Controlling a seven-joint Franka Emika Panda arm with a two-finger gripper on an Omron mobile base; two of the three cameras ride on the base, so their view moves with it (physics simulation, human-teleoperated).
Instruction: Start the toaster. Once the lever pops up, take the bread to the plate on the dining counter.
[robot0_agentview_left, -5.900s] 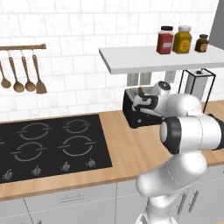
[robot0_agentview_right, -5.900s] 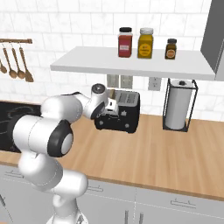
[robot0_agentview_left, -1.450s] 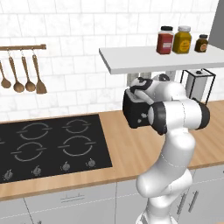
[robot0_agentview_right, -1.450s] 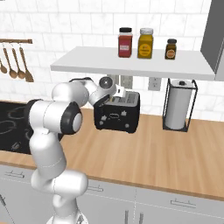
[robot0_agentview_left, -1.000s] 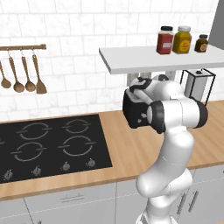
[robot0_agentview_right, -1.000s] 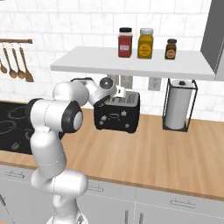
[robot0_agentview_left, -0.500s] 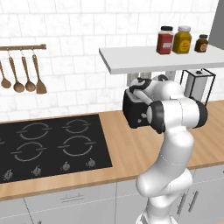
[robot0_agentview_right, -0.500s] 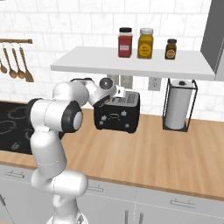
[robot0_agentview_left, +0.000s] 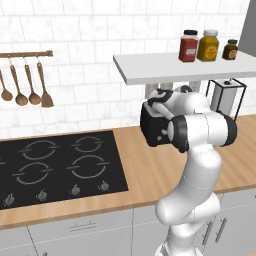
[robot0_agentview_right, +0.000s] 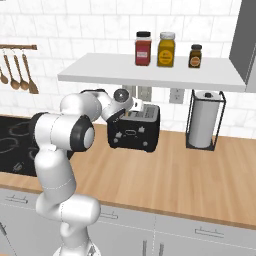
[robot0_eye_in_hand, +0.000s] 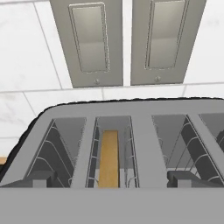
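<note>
I have the arm folded in over the wooden counter (robot0_agentview_right: 200, 170), its tool (robot0_agentview_right: 136, 106) poised just above the silver slotted top of the black toaster (robot0_agentview_right: 134, 131), which stands against the tiled wall under a white shelf (robot0_agentview_right: 150, 70). From the hand view I look straight down into the toaster (robot0_eye_in_hand: 131, 144): wire racks line its slots, and the bread (robot0_eye_in_hand: 108, 157), a brown slice seen edge-on, sits upright and sunk in the second slot from the left. Two fingertips (robot0_eye_in_hand: 39, 178) poke up at the bottom over the toaster's near edge, with nothing between them; how wide they stand apart I cannot tell. Two grey wall switches (robot0_eye_in_hand: 127, 41) show behind. The left base view adds a black hob (robot0_agentview_left: 55, 167) and hanging wooden spoons (robot0_agentview_left: 25, 82); there the arm hides much of the toaster (robot0_agentview_left: 152, 127). The right base view adds a paper-towel roll (robot0_agentview_right: 204, 120) in a wire stand. Three jars (robot0_agentview_right: 166, 49) stand on the shelf; their labels are too small to read.
</note>
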